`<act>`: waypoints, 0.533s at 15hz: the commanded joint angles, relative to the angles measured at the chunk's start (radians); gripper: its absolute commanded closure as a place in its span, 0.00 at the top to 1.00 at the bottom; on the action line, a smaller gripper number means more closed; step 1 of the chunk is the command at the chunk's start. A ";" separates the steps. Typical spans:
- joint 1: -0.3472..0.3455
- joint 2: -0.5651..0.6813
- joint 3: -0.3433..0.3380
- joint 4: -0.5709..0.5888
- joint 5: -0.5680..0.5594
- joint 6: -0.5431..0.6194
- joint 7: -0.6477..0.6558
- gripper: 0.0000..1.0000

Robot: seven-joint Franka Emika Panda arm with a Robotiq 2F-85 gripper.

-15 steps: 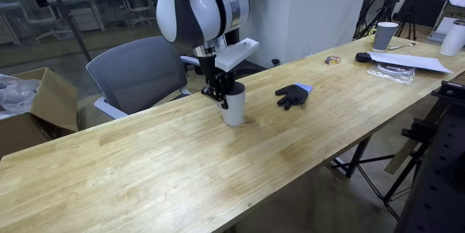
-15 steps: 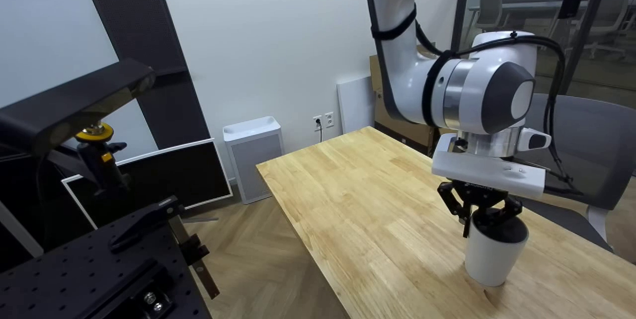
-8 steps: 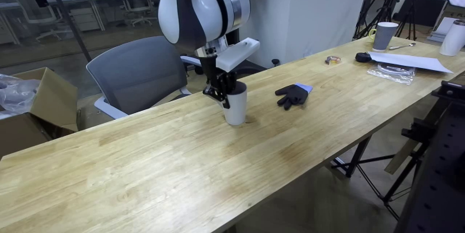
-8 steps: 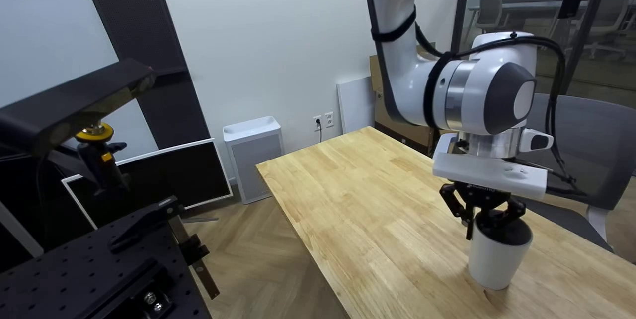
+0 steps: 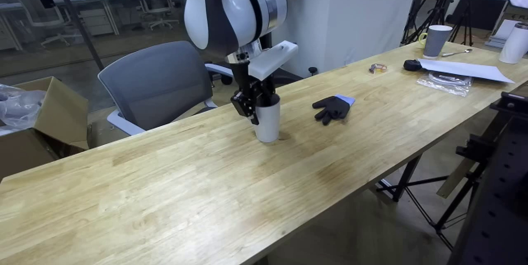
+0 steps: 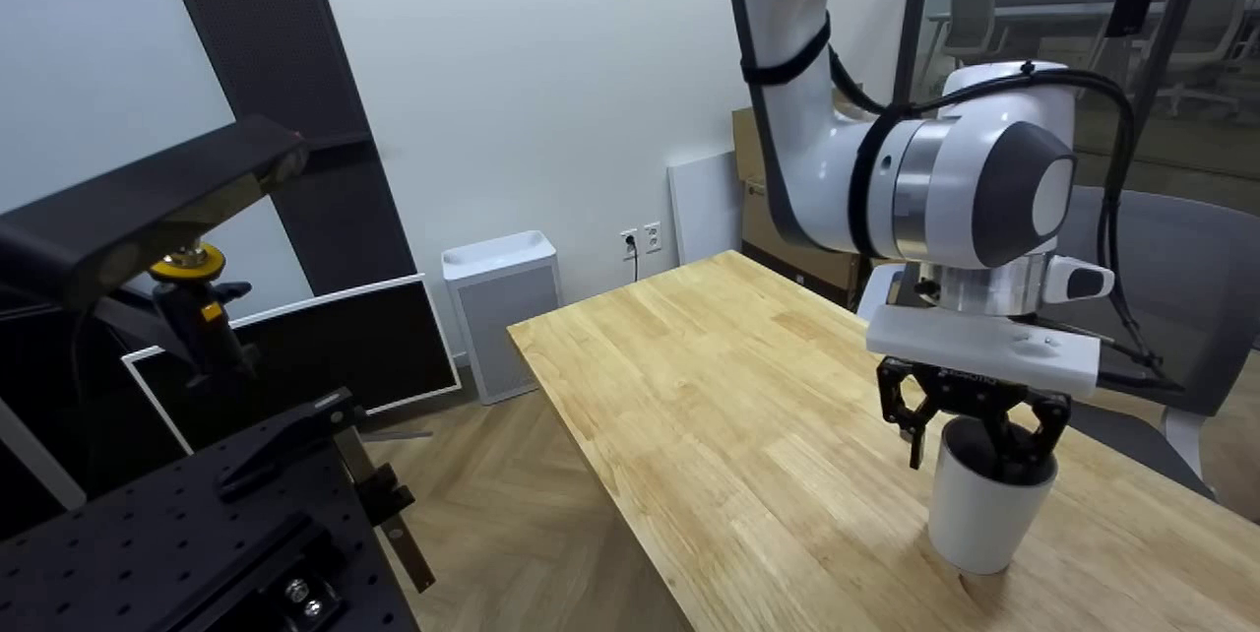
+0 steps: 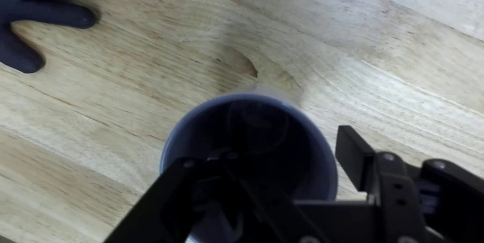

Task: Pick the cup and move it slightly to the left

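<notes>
The white cup [image 5: 268, 124] stands upright on the table, its dark inside showing; it appears in both exterior views and the wrist view. My gripper [image 6: 965, 460] is over its rim with the jaws spread apart. One finger reaches down into the cup's mouth, and the other hangs outside the wall. In the wrist view, the outer pad [image 7: 349, 159] is separated from the cup's rim [image 7: 331, 159] by a strip of table. The inner finger is dark against the cup's inside, so whether it touches the wall cannot be told. The cup's handle is hidden.
A black glove with a blue cuff [image 5: 333, 108] lies beside the cup. Farther along the table [image 5: 165, 190] are a small orange item [image 5: 377, 68], white paper [image 5: 466, 70], a bagged cable [image 5: 447, 82] and a grey cup [image 5: 437, 42]. A chair [image 5: 159, 83] stands against the table edge.
The jaws have opened from around the cup's wall, the outer finger swinging away. The cup shifted very slightly earlier, then stayed put. The arm has moved a little to the right in both exterior views.
</notes>
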State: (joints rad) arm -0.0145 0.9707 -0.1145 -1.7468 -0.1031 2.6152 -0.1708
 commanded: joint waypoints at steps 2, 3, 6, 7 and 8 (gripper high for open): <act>0.055 -0.028 -0.029 -0.013 -0.041 -0.015 0.096 0.99; 0.062 -0.034 -0.031 -0.015 -0.046 -0.015 0.104 1.00; 0.083 -0.036 -0.039 0.000 -0.047 -0.034 0.134 1.00; 0.089 -0.038 -0.042 0.003 -0.047 -0.041 0.143 1.00; 0.096 -0.042 -0.047 0.007 -0.048 -0.052 0.150 1.00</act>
State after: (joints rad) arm 0.0566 0.9572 -0.1405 -1.7413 -0.1215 2.6065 -0.0891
